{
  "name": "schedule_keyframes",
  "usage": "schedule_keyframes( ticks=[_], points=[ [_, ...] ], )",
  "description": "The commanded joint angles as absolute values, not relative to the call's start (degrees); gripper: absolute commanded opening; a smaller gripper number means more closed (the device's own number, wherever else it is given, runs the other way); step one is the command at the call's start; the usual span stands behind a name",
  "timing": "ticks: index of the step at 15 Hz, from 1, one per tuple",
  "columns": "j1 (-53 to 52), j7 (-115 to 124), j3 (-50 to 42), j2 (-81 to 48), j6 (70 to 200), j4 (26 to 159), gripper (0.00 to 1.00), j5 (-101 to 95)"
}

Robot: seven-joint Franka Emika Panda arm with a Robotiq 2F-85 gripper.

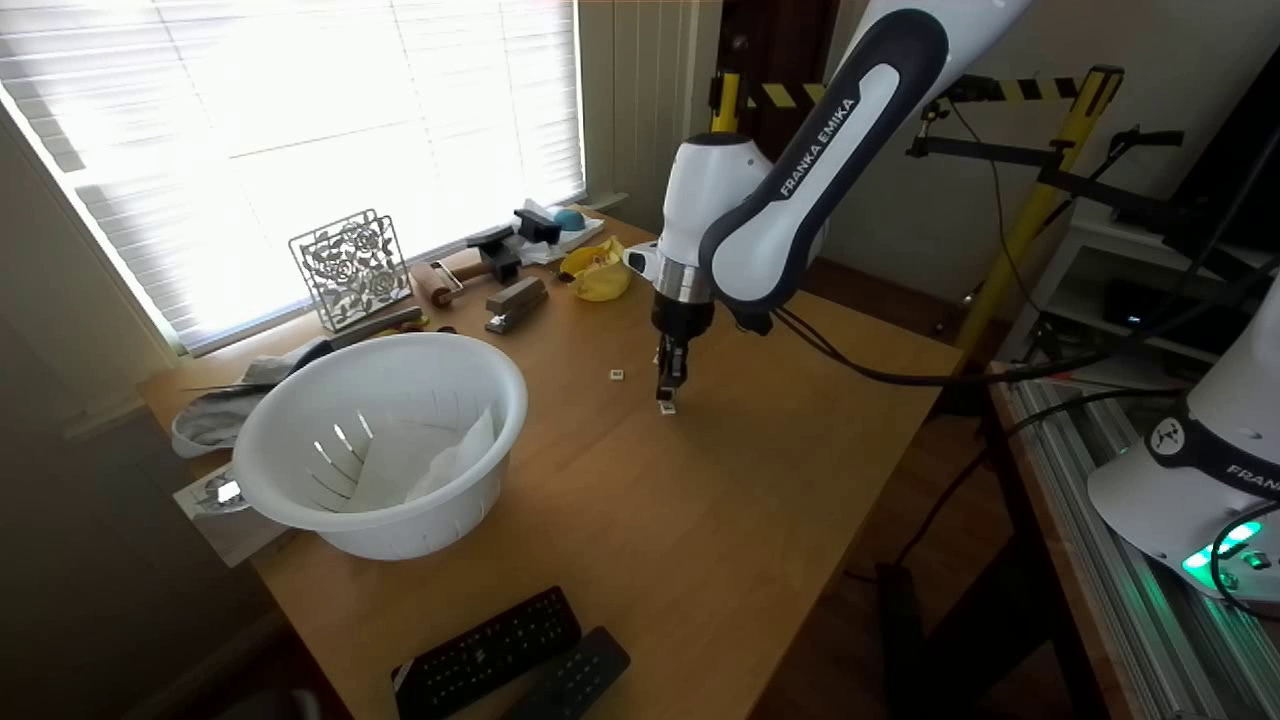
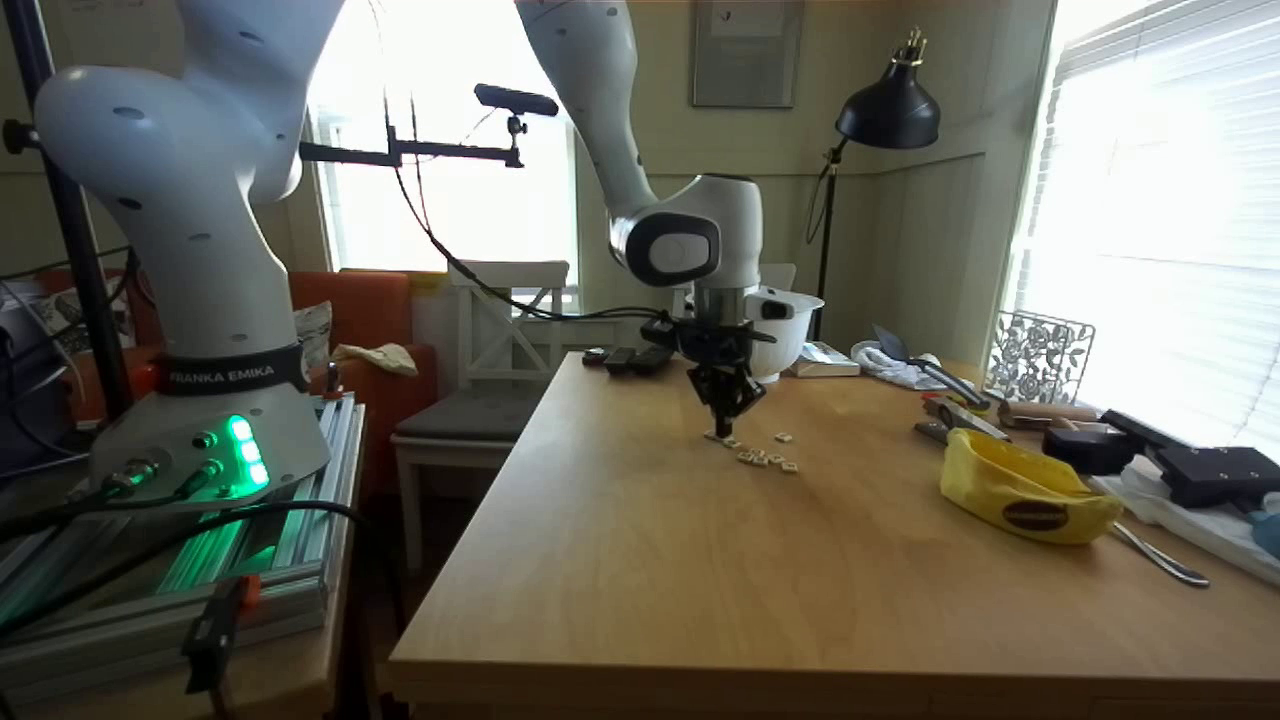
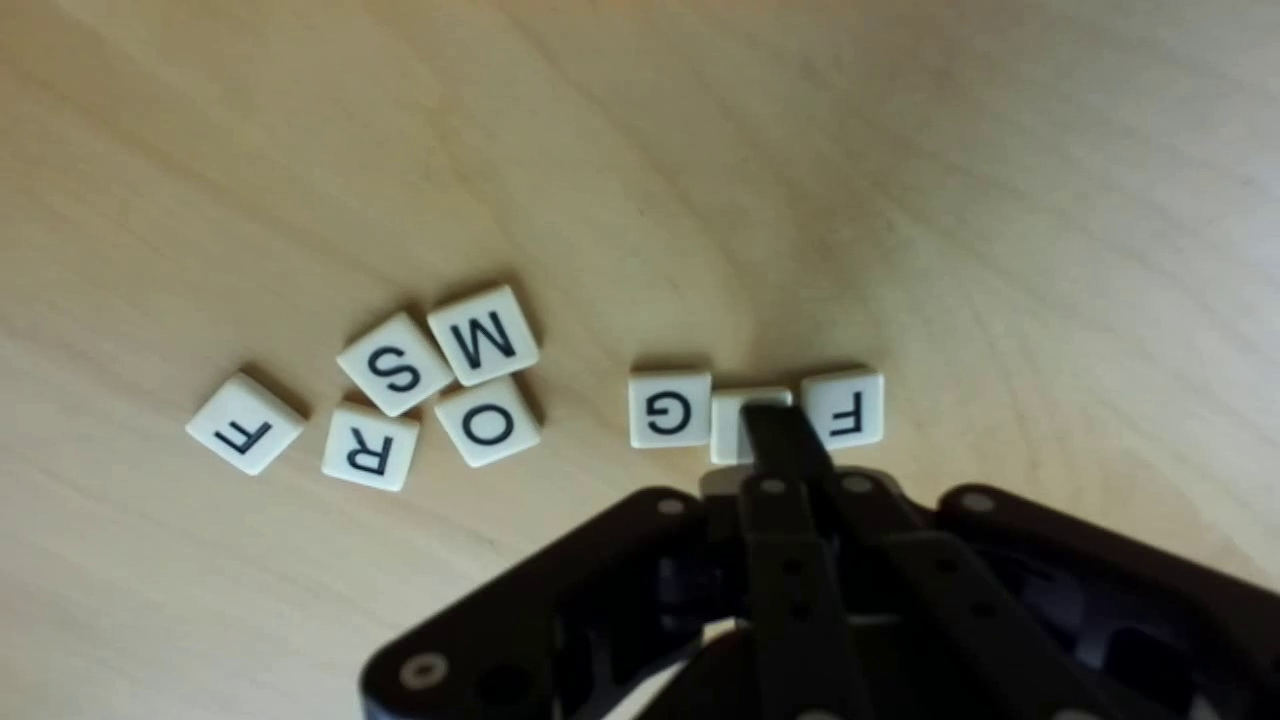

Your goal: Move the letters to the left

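Observation:
The letters are small whitish square tiles lying flat on the table. In the wrist view a loose group on the left holds tiles M (image 3: 483,335), S (image 3: 396,363), O (image 3: 488,422), R (image 3: 370,446) and F (image 3: 245,424). To the right, a row has tile G (image 3: 670,409), a partly covered tile (image 3: 730,430) and another F tile (image 3: 858,405). My gripper (image 3: 785,430) is shut, its fingertips together over the covered tile, hiding its face. Whether they touch it I cannot tell. Both exterior views show the gripper (image 1: 670,392) pointing down, low among the letters (image 2: 752,458).
A big white bowl (image 1: 420,535) and dark remotes (image 1: 490,650) share the table (image 1: 720,520). Along the window side are a yellow banana-shaped object (image 2: 1010,490), a stapler (image 1: 516,303) and a patterned wire block (image 1: 350,265). Cables (image 1: 880,375) hang from the arm.

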State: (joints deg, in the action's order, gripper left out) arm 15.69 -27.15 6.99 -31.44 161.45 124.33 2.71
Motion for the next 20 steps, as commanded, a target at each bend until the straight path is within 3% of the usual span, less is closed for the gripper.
schedule_keyframes(
  ticks=[1,13,20],
  points=[
    [18.65,-27.86,10.1,-30.71,162.93,125.37,0.0,4.95],
    [19.28,-26.58,9.69,-29.32,162.33,125.15,0.0,4.43],
    [15.29,-24.48,3.88,-29.3,160.45,124.89,0.0,0.3]
  ],
)
